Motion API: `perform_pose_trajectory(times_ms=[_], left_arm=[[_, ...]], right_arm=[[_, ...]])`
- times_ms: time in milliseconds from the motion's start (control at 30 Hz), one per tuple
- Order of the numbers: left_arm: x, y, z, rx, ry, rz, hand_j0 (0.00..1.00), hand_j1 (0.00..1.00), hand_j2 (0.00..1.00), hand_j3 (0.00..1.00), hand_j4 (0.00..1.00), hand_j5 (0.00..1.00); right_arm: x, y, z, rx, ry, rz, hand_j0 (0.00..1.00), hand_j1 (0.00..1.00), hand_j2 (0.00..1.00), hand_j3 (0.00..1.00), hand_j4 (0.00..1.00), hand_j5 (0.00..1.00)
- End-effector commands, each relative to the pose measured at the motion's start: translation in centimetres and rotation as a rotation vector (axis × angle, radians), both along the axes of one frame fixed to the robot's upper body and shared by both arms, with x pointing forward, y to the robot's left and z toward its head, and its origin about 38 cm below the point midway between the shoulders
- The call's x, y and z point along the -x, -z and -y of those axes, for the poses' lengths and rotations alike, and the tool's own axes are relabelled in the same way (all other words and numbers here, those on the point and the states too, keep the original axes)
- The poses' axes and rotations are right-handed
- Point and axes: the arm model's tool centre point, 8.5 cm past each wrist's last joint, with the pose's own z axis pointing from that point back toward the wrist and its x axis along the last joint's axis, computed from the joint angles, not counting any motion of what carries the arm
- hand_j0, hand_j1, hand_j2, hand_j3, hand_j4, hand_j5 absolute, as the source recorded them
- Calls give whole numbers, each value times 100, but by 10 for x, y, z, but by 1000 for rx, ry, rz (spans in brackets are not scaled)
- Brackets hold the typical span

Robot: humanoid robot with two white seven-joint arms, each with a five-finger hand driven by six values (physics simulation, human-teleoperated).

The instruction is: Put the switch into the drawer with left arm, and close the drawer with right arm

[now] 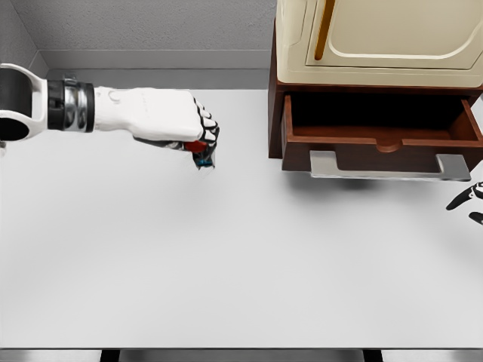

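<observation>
switch (202, 153) mostly hidden inside left hand (181, 121); right hand (469, 202) cut off.

Bright, even, sharp render; soft shadow beneath the open drawer (381, 139).

A broad white tabletop (226, 264) fills most of the view, evenly lit with soft shadows. Beyond its far edge rises a grey wall (151, 26), meeting a second grey wall (15, 38) at the tabletop's far left corner. Below the tabletop's near edge, two dark supports (110, 355) show against a grey floor (241, 356).
</observation>
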Motion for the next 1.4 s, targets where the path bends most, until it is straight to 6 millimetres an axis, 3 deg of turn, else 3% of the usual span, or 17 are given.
perform_pose_trajectory(times_ms=[0,233,533,600,733,967,1133,1200,1367], left_arm=[[-5,2,13,27,11,-16,35,35,35,35,35,35],[-13,-18,48,74,63,13,35,35,35,35,35,35],[-12,-43,59,81,90,66,35,35,35,35,35,35],[-11,-46,69,88,110,73,35,35,35,35,35,35],[-20,-46,81,102,106,59,35,35,35,35,35,35],[-18,-58,97,113,139,79,35,35,35,35,35,35],[-12,-64,119,130,185,87,35,35,35,35,35,35],[-26,-59,126,132,152,62,35,35,35,35,35,35],[-37,-56,143,132,137,49,35,35,35,35,35,35]], right_arm=[[0,0,0,-8,0,-1,55,55,55,55,55,55],[0,0,-1,-8,-1,-2,55,55,55,55,55,55],[0,0,0,-8,0,-3,54,54,54,54,54,54],[0,0,0,-8,0,-3,54,54,54,54,54,54],[0,0,-1,-8,-1,-4,54,54,54,54,54,54],[0,0,-1,-8,-1,-4,54,54,54,54,54,54],[0,0,-1,-8,-1,-4,54,54,54,54,54,54],[0,1,-1,-8,-1,-6,54,54,54,54,54,54],[0,1,-1,-8,-1,-6,54,54,54,54,54,54]])
